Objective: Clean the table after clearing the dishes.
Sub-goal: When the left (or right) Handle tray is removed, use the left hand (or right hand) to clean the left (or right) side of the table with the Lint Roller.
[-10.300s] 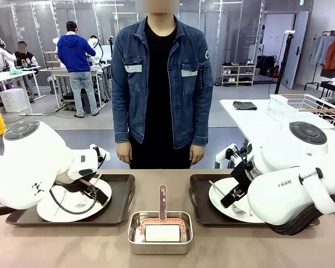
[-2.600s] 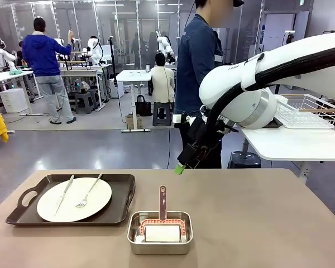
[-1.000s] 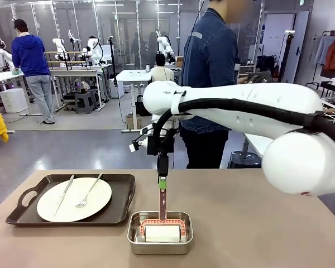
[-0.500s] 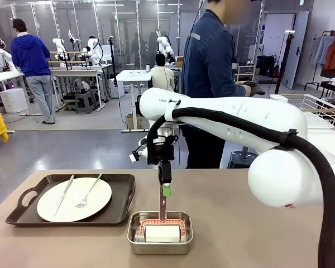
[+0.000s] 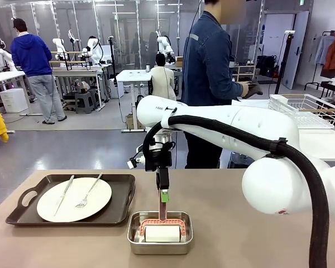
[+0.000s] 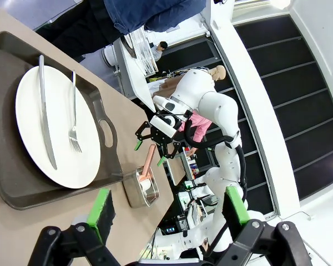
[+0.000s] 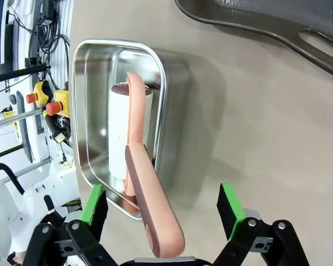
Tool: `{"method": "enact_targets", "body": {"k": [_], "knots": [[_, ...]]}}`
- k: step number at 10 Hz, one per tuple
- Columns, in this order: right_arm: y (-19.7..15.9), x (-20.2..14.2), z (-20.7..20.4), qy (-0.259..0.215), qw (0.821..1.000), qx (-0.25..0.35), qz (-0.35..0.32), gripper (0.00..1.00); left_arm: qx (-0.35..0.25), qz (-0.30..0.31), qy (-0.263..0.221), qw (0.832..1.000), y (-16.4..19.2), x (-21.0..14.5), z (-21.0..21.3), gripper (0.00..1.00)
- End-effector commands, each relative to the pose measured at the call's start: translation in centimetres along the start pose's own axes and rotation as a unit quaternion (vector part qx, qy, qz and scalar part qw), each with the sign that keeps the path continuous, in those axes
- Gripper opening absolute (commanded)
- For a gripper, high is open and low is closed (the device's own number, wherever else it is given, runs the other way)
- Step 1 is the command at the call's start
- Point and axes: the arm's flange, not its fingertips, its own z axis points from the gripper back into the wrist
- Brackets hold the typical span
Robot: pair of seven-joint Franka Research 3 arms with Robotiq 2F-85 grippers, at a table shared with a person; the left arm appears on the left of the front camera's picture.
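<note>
Nearest: small rectangular steel pan (image 5: 159, 247), mid near edge of large matte brown-taupe table (image 5: 257, 223). In it a white lint roller w/ pink plastic handle (image 5: 162, 231), handle sloping up over far rim. Judged light, stiff; roll prob. tacky, so grip handle's free end. R gripper (image 5: 164, 195) pts down at a slant on that end, arm reaching across fr. right side. Jaws spread, green pads (image 7: 94, 206) either side of handle, not yet touching. L gripper (image 6: 167, 208): jaws spread, empty, hovering above table. Farther left: dark brown handled tray (image 5: 125, 195) w/ round white plate (image 5: 75, 209), knife + fork loose on top. Fragile, cutlery apt to slide: lift by tray handles, keep level. Far side: person (image 5: 209, 72) standing side-on.
</note>
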Motion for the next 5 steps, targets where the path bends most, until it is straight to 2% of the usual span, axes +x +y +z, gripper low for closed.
{"method": "enact_targets", "body": {"k": [1, 3, 4, 5], "knots": [[-0.88, 1.59, 1.81, -0.003, 1.0, 0.005, -0.009, 0.72, -0.005, -0.008, 0.005, 1.0, -0.13, -0.15, 0.49, 1.0], [-0.91, 1.71, 1.88, -0.001, 1.0, 0.017, -0.015, 0.13, -0.005, -0.008, 0.005, 1.0, -0.13, -0.15, 0.49, 1.0], [-0.9, 1.74, 1.97, -0.004, 0.999, 0.025, -0.023, 0.0, -0.005, -0.008, 0.005, 1.0, -0.13, -0.15, 0.49, 1.0], [-0.82, 1.78, 2.12, -0.01, 0.999, 0.027, -0.024, 0.0, -0.005, -0.008, 0.005, 1.0, -0.13, -0.15, 0.49, 1.0]]}}
